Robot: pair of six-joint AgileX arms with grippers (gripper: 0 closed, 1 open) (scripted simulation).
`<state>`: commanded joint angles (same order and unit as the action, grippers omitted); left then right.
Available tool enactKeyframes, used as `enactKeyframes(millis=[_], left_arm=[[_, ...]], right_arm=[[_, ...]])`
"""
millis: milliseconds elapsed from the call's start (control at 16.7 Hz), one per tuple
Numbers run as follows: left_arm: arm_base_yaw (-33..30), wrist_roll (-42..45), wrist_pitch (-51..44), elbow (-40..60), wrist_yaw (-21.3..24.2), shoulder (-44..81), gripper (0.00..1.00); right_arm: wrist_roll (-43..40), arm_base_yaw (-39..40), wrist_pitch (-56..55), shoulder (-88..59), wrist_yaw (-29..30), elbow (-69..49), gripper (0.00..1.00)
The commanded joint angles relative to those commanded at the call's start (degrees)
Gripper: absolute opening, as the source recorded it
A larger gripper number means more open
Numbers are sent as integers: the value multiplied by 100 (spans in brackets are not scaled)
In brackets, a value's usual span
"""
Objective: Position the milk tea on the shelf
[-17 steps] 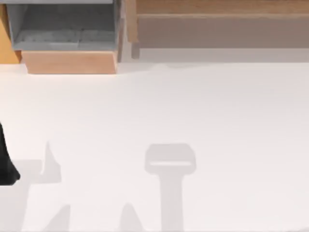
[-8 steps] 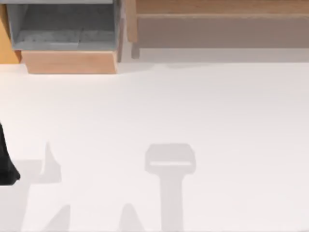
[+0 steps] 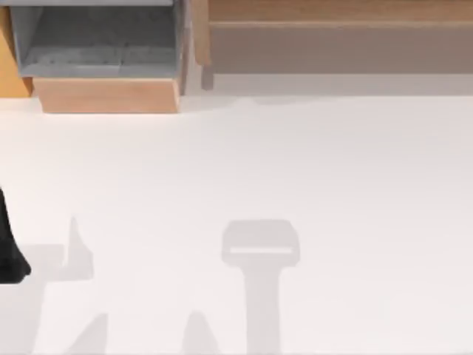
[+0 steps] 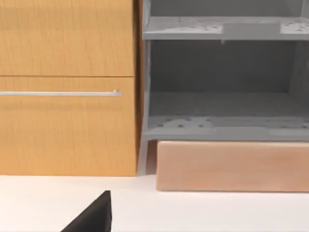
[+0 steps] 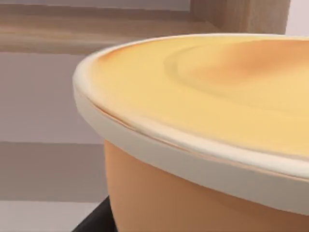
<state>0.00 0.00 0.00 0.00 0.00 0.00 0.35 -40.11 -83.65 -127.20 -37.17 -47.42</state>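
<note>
Milk tea cup (image 5: 203,125), seen close in the right wrist view: an orange-tan body under a cream rim and a pale yellow domed lid. A dark piece of the right pincer (image 5: 96,220) shows at the cup's lower edge, touching it; whether the fingers are clamped on the cup or apart cannot be told. Behind the cup stands the shelf (image 5: 72,34), its light-brown board crossing the view with a thin wooden post beside it and a grey-brown panel below.

Left pincer (image 4: 91,217): a single dark wedge in the left wrist view, low over the white table (image 4: 217,212); finger state cannot be told. Facing it are an orange wooden cabinet (image 4: 67,121) with a thin metal bar handle (image 4: 58,93) and, just beside it, a grey-lined wooden box (image 4: 227,96) with a pale wooden base.

Top view: the left arm (image 3: 9,248) is a dark shape at the table's left edge. The box (image 3: 103,52) sits at the far left, the shelf (image 3: 332,44) along the far right, the two near but apart. Grey shadows lie on the bare table (image 3: 295,163).
</note>
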Motion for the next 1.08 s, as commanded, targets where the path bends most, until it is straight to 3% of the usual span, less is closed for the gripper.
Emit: enactKeyframes(millis=[420,1080], left_arm=[[0,0,0,0,0,0,100],[0,0,0,0,0,0,100]], right_arm=[[-65,931,531,1129,1169,-750,0],[-15,4088,3153,1614,4170,-1975,0]])
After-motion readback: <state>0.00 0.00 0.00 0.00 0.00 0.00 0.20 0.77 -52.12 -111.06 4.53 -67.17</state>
